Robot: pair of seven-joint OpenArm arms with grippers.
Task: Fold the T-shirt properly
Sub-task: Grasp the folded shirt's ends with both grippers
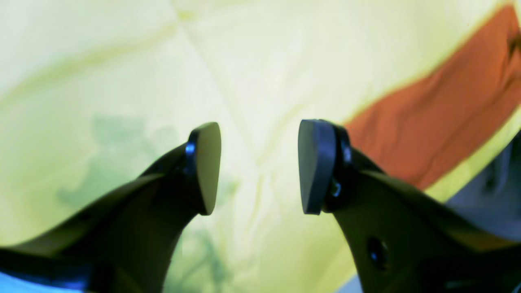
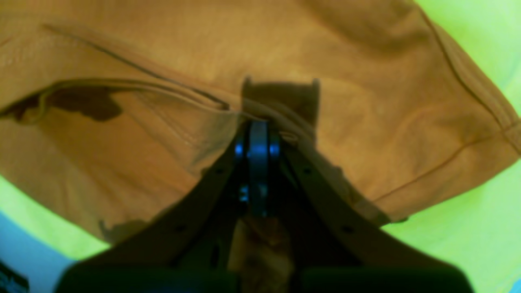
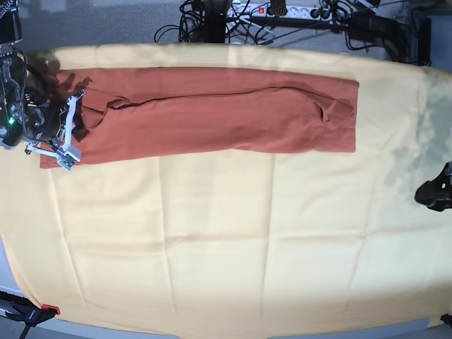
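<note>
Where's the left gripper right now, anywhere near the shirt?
No: in the base view the left gripper sits at the far right edge over the pale yellow cloth, open and empty, well clear of the T-shirt, which lies along the top.

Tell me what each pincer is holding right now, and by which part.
The right pincer is shut on the T-shirt, pinching a fabric fold at its end in the base view's left. The left pincer is open, holding nothing.

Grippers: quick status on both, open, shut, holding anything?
Left gripper: open, holding nothing, over the yellow cloth.
Right gripper: shut on the T-shirt.
</note>
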